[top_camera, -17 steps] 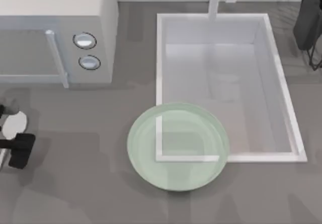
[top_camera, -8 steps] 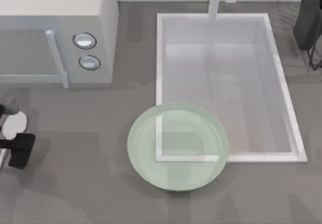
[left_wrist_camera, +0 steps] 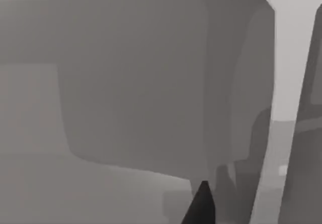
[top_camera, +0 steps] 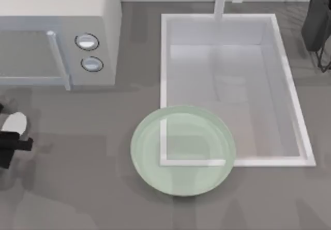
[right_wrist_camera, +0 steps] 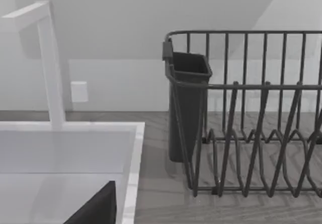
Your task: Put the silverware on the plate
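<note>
Top view: grey counter point(top_camera: 77, 188), plate point(top_camera: 182, 150) overlapping sink point(top_camera: 289, 93) corner, left claw point(top_camera: 10, 144) state untellable.

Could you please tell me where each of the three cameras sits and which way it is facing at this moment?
Top view: above the table, looking down on the plate, sink and microwave; the left gripper sits at the left edge.
Left wrist view: close to grey surfaces; a dark fingertip shows.
Right wrist view: looks level across the sink corner at the faucet and dish rack.
Shared: top and right wrist views both show sink and faucet.
</note>
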Action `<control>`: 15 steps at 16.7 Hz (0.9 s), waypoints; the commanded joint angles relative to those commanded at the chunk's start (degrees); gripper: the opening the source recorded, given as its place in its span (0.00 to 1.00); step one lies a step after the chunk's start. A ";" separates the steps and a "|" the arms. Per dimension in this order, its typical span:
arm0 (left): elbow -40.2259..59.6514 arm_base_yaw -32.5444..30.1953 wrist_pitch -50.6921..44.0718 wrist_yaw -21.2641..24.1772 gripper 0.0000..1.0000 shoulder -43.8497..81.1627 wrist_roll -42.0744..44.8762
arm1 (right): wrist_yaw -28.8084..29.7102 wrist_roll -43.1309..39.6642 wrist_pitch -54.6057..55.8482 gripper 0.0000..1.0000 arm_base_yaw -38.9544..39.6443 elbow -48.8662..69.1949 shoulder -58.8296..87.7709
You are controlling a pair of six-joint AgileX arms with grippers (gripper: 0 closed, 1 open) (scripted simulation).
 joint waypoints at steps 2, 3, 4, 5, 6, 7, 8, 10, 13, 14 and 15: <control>2.86 -0.01 -4.59 -0.03 0.00 -1.52 -0.05 | 0.00 0.00 0.00 1.00 0.00 0.00 0.00; 4.53 -0.04 -7.69 -0.04 0.00 -2.52 -0.08 | 0.00 0.00 0.00 1.00 0.00 0.00 0.00; 6.25 -0.08 -11.02 -0.04 0.00 -3.59 -0.10 | 0.00 0.00 0.00 1.00 0.00 0.00 0.00; 7.97 -0.12 -14.20 -0.04 0.00 -4.69 -0.13 | 0.00 0.00 0.00 1.00 0.00 0.00 0.00; 9.58 -0.17 -16.90 -0.03 0.00 -5.79 -0.16 | 0.00 0.00 0.00 1.00 0.00 0.00 0.00; 10.98 -0.21 -19.01 -0.02 0.00 -6.83 -0.19 | 0.00 0.00 0.00 1.00 0.00 0.00 0.00; 12.06 -0.23 -20.50 -0.02 0.00 -7.72 -0.24 | 0.00 0.00 0.00 1.00 0.00 0.00 0.00; 12.89 -0.26 -21.61 -0.01 0.00 -8.54 -0.29 | 0.00 0.00 0.00 1.00 0.00 0.00 0.00; 12.73 -0.14 -21.45 -0.05 0.00 -8.31 -0.19 | 0.00 0.00 0.00 1.00 0.00 0.00 0.00; 12.73 -0.14 -21.45 -0.05 0.00 -8.31 -0.19 | 0.00 0.00 0.00 1.00 0.00 0.00 0.00; 12.77 -0.47 -21.59 -0.12 0.00 -8.21 -0.72 | 0.00 0.00 0.00 1.00 0.00 0.00 0.00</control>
